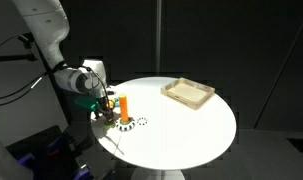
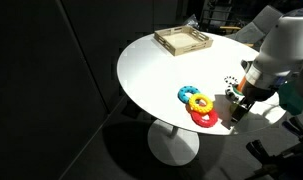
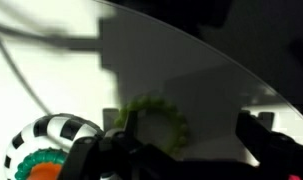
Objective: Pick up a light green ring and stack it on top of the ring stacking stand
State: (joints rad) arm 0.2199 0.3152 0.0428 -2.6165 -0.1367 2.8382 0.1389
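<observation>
In the wrist view the light green ring (image 3: 156,122) lies flat on the white table in the gripper's shadow. My gripper (image 3: 189,135) is open around it, with the ring close to one finger and well apart from the other. The ring stacking stand, an orange peg (image 1: 122,103), stands upright beside the gripper (image 1: 104,113); its base with a teal ring shows in the wrist view (image 3: 36,165). In the exterior views the gripper (image 2: 237,115) hides part of the light green ring.
A black-and-white dotted ring (image 1: 143,123) lies next to the stand. Blue, yellow and red rings (image 2: 198,103) lie together near the table edge. A wooden tray (image 1: 188,93) sits at the far side.
</observation>
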